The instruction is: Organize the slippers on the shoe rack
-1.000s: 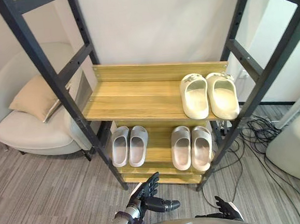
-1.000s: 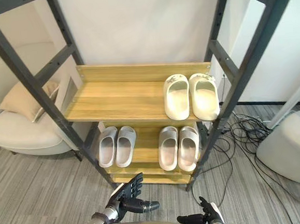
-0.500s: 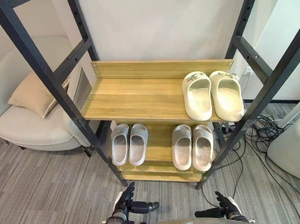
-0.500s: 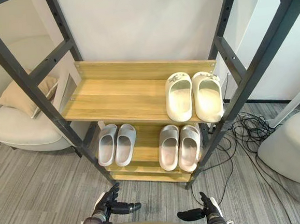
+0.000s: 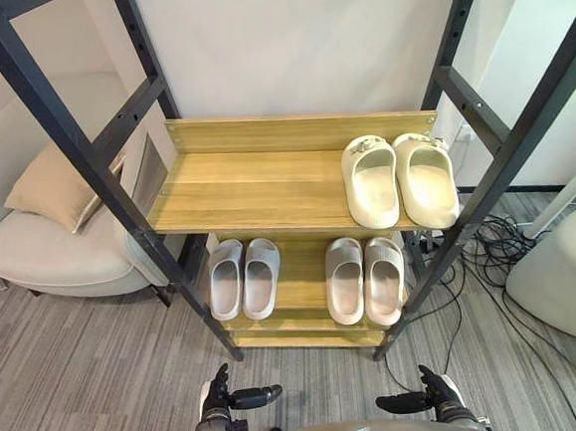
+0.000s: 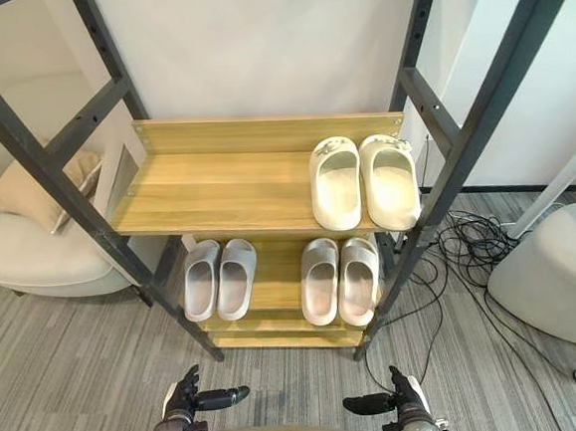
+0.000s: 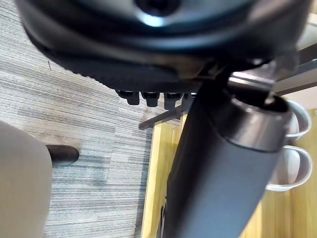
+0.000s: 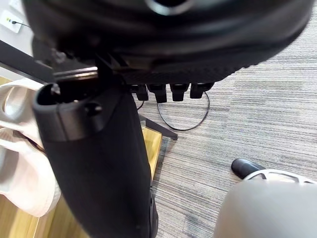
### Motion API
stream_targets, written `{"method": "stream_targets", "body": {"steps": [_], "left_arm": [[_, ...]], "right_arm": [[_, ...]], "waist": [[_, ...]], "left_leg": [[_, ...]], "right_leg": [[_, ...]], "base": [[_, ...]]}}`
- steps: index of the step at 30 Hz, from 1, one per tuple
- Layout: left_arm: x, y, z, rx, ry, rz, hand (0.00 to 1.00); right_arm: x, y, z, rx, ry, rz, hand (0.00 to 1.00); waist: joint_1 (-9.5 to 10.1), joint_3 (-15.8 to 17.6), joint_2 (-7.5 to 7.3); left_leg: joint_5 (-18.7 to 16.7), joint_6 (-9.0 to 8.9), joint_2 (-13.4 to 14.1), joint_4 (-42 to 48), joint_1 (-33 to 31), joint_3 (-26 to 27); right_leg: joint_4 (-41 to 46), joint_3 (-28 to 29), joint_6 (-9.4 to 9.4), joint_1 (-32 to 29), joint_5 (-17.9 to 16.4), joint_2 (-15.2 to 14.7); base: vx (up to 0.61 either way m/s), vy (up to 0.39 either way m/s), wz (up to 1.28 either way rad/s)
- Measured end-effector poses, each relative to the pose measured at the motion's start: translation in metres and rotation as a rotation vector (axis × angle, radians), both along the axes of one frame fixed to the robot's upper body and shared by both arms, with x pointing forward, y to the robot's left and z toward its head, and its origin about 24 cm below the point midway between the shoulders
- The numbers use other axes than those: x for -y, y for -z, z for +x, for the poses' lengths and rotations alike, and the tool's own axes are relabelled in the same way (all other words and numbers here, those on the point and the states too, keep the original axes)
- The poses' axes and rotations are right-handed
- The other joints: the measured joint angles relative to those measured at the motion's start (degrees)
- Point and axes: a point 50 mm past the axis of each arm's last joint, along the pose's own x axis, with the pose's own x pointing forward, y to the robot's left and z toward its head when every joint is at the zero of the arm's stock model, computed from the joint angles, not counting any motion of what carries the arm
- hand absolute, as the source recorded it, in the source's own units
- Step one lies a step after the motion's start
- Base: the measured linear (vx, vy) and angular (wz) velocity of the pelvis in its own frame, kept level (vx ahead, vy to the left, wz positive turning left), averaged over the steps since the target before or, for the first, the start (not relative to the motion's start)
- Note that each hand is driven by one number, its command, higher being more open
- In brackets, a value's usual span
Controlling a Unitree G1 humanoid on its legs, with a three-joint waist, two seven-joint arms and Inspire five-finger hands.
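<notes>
While three pairs of slippers [image 5: 373,184] line the shoe rack [image 5: 256,183], the left hand [image 5: 221,398] and right hand [image 5: 434,397] hang empty, fingers relaxed

Black left hand [image 5: 223,397], black right hand [image 5: 429,399]

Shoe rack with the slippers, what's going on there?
A humanoid robot stands before the shoe rack with its left hand and right hand low, open and holding nothing. Cream slippers sit paired on the upper shelf's right side. Two pairs of grey slippers sit side by side on the lower shelf.
</notes>
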Motion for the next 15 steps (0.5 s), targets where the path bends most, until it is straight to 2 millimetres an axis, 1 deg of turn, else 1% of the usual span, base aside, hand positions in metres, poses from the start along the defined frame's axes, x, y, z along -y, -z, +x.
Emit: {"method": "stream_targets", "body": {"steps": [2, 3, 4, 5, 6, 7, 8, 9, 10, 11, 13, 14, 15], "left_arm": [[0.0, -0.001, 0.003, 0.008, 0.0, 0.001, 1.0], [0.0, -0.001, 0.005, 0.012, -0.001, 0.004, 1.0], [-0.001, -0.001, 0.008, 0.015, 0.001, 0.011, 1.0], [-0.006, -0.003, 0.012, 0.025, 0.007, 0.025, 1.0], [-0.007, -0.004, 0.015, 0.029, 0.006, 0.031, 1.0], [-0.008, -0.004, 0.018, 0.03, 0.008, 0.036, 1.0], [-0.003, -0.004, 0.02, 0.035, 0.011, 0.022, 1.0], [-0.003, -0.004, 0.021, 0.038, 0.011, 0.02, 1.0], [-0.004, -0.005, 0.022, 0.041, 0.006, 0.021, 1.0], [-0.004, -0.006, 0.023, 0.05, 0.003, 0.025, 1.0], [-0.004, -0.008, 0.027, 0.07, -0.006, 0.029, 1.0], [-0.003, -0.01, 0.031, 0.09, -0.011, 0.032, 1.0], [0.001, -0.01, 0.031, 0.092, -0.016, 0.019, 1.0]], "right_arm": [[0.0, -0.001, 0.004, 0.009, -0.001, 0.0, 1.0], [-0.001, -0.002, 0.007, 0.016, -0.005, 0.001, 1.0], [-0.002, -0.002, 0.009, 0.021, -0.006, 0.005, 1.0], [-0.004, -0.002, 0.011, 0.024, -0.007, 0.01, 1.0], [-0.005, -0.002, 0.012, 0.027, -0.008, 0.011, 1.0], [-0.004, -0.002, 0.013, 0.03, -0.008, 0.009, 1.0], [-0.001, -0.003, 0.015, 0.033, -0.009, 0.0, 1.0], [-0.001, -0.003, 0.014, 0.031, -0.008, -0.002, 1.0], [0.0, -0.002, 0.01, 0.021, -0.003, -0.004, 1.0], [0.0, -0.002, 0.009, 0.017, -0.001, -0.006, 1.0], [-0.002, -0.002, 0.01, 0.024, 0.0, 0.0, 1.0], [-0.013, -0.005, 0.023, 0.068, 0.007, 0.029, 1.0], [-0.02, -0.006, 0.031, 0.091, 0.012, 0.046, 1.0]], "waist": [[0.22, 0.8, 0.17], [0.32, 1.3, -0.46], [0.27, 2.0, -0.64], [0.3, 2.5, -1.77], [0.32, 2.9, -2.28], [0.35, 3.1, -2.08], [0.33, 3.6, -1.15], [0.32, 3.9, -0.91], [0.46, 3.9, -1.05], [0.93, 3.9, -1.09], [2.19, 3.6, -1.47], [3.17, 3.6, -1.71], [3.33, 3.5, -0.51]], "left_leg": [[-0.2, -0.3, 0.1, 0.0, 0.0, 0.9], [-0.2, -0.28, 0.0, 0.2, -0.2, 1.3], [-0.4, -0.07, -0.3, 1.3, -1.5, 1.2], [-1.0, 0.52, -0.7, 4.2, -3.8, 0.7], [-1.7, 0.69, -0.9, 6.6, -5.5, 0.3], [-2.7, 1.4, -0.9, 9.9, -9.0, -0.7], [-3.2, 1.83, -0.1, 12.0, -11.5, -1.4], [-3.1, 1.83, -0.5, 13.1, -12.6, -2.5], [-3.0, 1.78, -1.2, 13.9, -13.5, -4.1], [-2.6, 1.54, -1.7, 14.4, -14.0, -5.4], [-2.0, 1.02, -2.2, 14.9, -15.7, -6.1], [-0.4, -0.02, -2.3, 15.8, -18.5, -7.0], [1.3, -0.85, -1.8, 14.8, -20.4, -7.8]], "right_leg": [[3.3, 1.1, -0.04, -2.0, -1.4, -0.4], [6.5, 1.7, -0.09, -3.8, -2.7, -0.9], [10.0, 1.8, -0.03, -6.0, -4.2, -1.8], [13.1, 1.8, -0.01, -8.1, -5.2, -2.7], [14.1, 1.8, 0.08, -8.8, -5.3, -3.2], [13.9, 1.5, 0.93, -9.7, -4.7, -3.2], [15.4, 2.1, 1.3, -10.5, -5.9, -2.9], [23.3, 3.4, 1.25, -12.3, -9.2, -3.6], [31.3, 4.8, 1.81, -12.9, -12.2, -4.0], [35.7, 6.1, 1.71, -12.2, -13.7, -3.6], [36.9, 7.7, 1.64, -10.9, -15.3, -3.0], [31.8, 9.9, 0.64, -10.6, -17.7, -1.3], [27.3, 10.1, -0.33, -10.6, -18.2, 0.4]], "base": [[-0.06, 0.02, -0.24], [-0.07, -0.002, -0.15], [-0.08, -0.023, -0.01], [-0.06, -0.024, 0.15], [-0.1, -0.033, 0.27], [-0.09, -0.038, 0.38], [-0.1, -0.049, 0.52], [-0.04, -0.077, 0.71], [-0.04, -0.131, 0.79], [-0.03, -0.12, 0.69], [-0.1, -0.117, 0.38], [-0.22, -0.182, 0.3], [-0.22, -0.165, 0.26]]}}
